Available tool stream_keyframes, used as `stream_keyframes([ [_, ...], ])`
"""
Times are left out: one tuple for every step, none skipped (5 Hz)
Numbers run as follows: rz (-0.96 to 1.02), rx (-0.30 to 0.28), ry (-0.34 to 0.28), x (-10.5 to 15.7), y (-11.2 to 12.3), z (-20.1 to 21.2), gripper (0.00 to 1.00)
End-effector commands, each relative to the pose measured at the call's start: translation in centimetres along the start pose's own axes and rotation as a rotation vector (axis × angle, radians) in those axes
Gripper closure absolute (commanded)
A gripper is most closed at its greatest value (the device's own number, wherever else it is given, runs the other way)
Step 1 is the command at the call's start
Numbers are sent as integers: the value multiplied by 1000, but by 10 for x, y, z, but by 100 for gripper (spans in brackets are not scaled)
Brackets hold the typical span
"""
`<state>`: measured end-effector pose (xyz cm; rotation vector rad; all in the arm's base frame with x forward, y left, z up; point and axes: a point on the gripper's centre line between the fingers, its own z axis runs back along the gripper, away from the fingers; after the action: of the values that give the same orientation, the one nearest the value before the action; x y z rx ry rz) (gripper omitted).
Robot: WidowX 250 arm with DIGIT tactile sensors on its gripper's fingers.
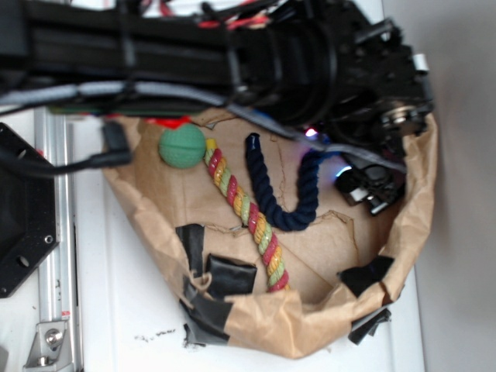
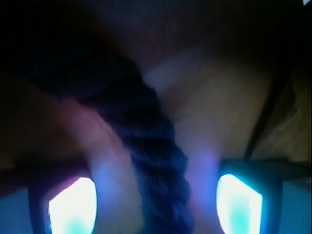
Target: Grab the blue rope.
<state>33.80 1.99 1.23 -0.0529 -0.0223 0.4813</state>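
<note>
In the wrist view the blue rope [image 2: 156,161] ran straight down the middle of the gap between the two fingers [image 2: 73,207], their lit pads glowing pale blue at either side of it. The gripper [image 2: 155,204] stood spread, with clear space between each pad and the rope, so nothing was clamped yet. The rope's long axis lay along the camera's line of sight, away from the fingers and curving off to the left farther out, crossing the closing line of the pads at roughly a right angle. That looked the favourable arrangement: the strand sat between the fingers rather than beside them, and a straight closing would likely catch it. From the exterior view the dark navy rope lay in a U on the brown paper lining [image 1: 325,248], one arm of the U passing under the black arm, just beside the multicoloured twisted rope [image 1: 248,213] with its green ball [image 1: 181,146]. How far above the rope the fingertips hung could not be told.
</note>
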Motion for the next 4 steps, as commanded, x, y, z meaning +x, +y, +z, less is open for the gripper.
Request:
stream_keyframes([
  [-297,-140,39,-44,-22,-12,100],
  [-331,-142,57,-48,-31,-14,100],
  [-346,-92,65,-52,-39,-16,100],
  [-346,-65,82,-55,-41,-25,100],
])
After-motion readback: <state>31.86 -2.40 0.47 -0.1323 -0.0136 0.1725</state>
